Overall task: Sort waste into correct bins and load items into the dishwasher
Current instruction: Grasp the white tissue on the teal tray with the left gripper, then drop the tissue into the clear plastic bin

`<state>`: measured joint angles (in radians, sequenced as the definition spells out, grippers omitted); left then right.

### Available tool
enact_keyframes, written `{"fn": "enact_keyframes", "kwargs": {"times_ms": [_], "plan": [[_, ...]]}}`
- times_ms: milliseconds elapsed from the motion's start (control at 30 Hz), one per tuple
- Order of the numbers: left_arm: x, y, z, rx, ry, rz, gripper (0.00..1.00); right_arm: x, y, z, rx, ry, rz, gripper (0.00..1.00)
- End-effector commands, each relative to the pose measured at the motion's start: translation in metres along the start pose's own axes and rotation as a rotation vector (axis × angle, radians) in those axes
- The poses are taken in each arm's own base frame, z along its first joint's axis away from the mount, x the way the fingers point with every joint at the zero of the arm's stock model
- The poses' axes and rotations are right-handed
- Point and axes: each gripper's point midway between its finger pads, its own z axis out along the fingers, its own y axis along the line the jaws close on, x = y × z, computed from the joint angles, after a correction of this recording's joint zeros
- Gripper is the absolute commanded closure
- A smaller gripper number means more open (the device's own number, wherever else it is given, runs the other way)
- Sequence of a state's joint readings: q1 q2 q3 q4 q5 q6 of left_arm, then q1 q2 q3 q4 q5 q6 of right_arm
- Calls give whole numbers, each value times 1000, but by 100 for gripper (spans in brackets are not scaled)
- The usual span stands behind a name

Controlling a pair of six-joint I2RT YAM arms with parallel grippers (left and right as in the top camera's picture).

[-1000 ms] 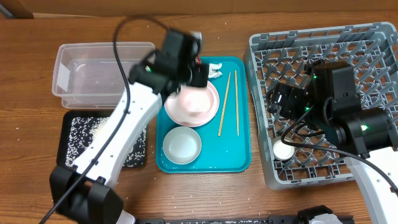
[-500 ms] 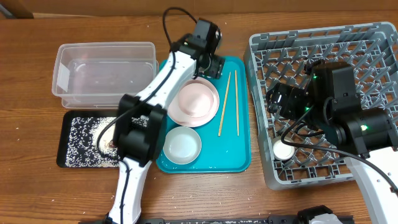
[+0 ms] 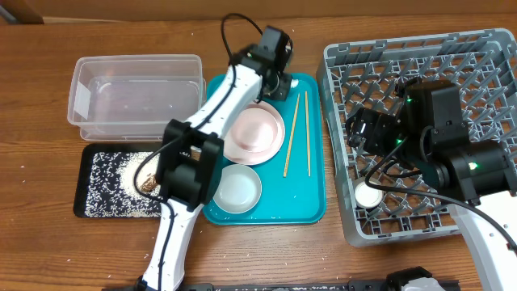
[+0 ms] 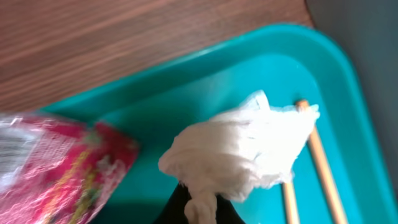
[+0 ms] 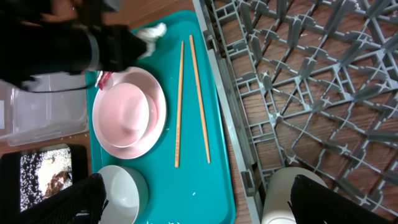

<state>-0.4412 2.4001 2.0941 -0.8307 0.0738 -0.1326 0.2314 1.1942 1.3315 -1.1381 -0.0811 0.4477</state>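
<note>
My left gripper (image 3: 275, 83) (image 4: 200, 202) is at the far corner of the teal tray (image 3: 299, 198), shut on the crumpled white tissue (image 4: 242, 149). The red snack wrapper (image 4: 56, 162) lies just left of it. The chopsticks (image 3: 296, 133) (image 5: 189, 93) lie side by side on the tray, right of the pink plate (image 3: 254, 132) (image 5: 127, 112). The white bowl (image 3: 237, 186) sits nearer the front. The white cup (image 3: 370, 195) (image 5: 292, 199) stands in the grey dish rack (image 3: 333, 137). My right gripper (image 3: 360, 133) (image 5: 198, 193) hangs open over the rack's left edge.
A clear tub (image 3: 137, 59) stands at the back left. In front of it is the black tray (image 3: 79, 182) holding rice scraps (image 3: 121, 174). The left arm stretches from the front edge across the trays.
The left gripper moved from over the plate to the tray's far corner and closed on the tissue. The right arm has not moved.
</note>
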Motion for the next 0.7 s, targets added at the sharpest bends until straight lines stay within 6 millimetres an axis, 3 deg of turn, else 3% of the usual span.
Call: {"fn": "enact_keyframes", "kwargs": {"times_ms": [0,100,200,333,400,433,533,667], "plan": [[-56,24,-113,-13,-191,-85,96,-3,5,-4,-15,-15,-9,3],[-40,73,-153,-156,-162,-207,96,-3,4,-4,-13,-12,-9,3],[1,134,-179,-327,-58,-396,96,-1,4,-4,-10,-6,-9,3],[55,187,-178,-366,102,-634,95,-1,4,-4,-10,-6,-8,3],[73,204,-170,-350,155,-697,80,-1,4,-4,-10,-5,-8,3],[77,212,-163,-301,161,-732,54,0,3,-4,-8,-1,-8,3],[52,199,-160,-108,90,-687,28,1,2,-4,-5,2,-8,2],[12,163,-160,54,-19,-440,21,1,2,-4,-5,2,-8,2]]}}
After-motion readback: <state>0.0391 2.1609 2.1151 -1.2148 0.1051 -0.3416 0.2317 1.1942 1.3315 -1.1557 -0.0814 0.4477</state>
